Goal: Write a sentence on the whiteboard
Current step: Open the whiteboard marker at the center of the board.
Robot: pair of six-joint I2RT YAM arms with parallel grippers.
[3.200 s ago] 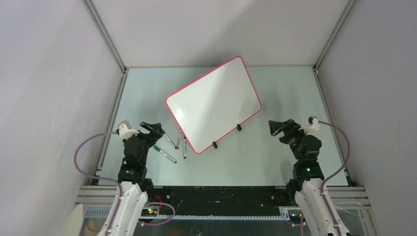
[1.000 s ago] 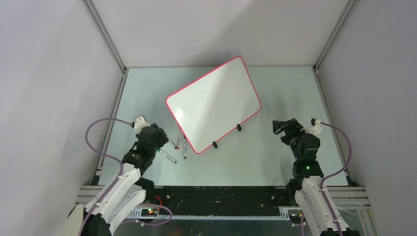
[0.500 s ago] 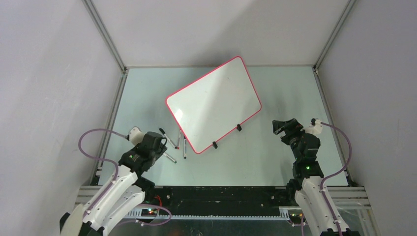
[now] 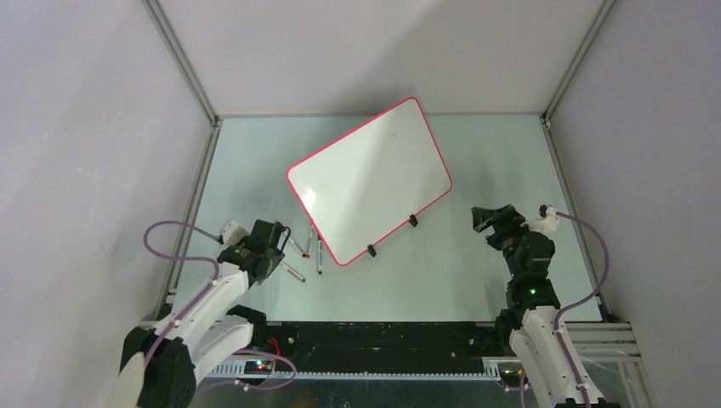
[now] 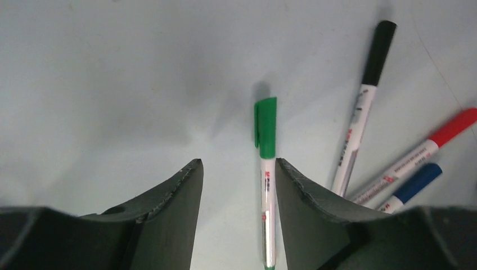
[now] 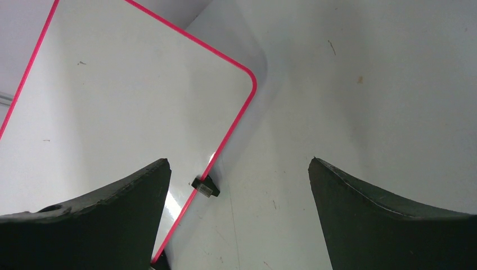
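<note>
The whiteboard (image 4: 370, 174) lies tilted in the middle of the table, glossy white with a pink rim. Its face is blank, so the sentence is not yet written. In the right wrist view the whiteboard (image 6: 124, 101) fills the upper left. My left gripper (image 4: 269, 245) is low over the markers left of the board. In its wrist view the left gripper (image 5: 237, 163) is open, its jaws on either side of a green-capped marker (image 5: 267, 185) that lies close to the right finger. My right gripper (image 4: 485, 219) sits right of the board, and the right gripper (image 6: 239, 160) is wide open and holds nothing.
A black-capped marker (image 5: 378, 50), a red-capped one (image 5: 450, 128) and a blue-capped one (image 5: 419, 181) lie just right of the green one. Black clip feet (image 4: 413, 220) stand on the board's near edge. Grey walls enclose the table.
My left arm has swung and lowered over the markers, bringing its gripper down around the green one. The right arm and the board have not moved.
</note>
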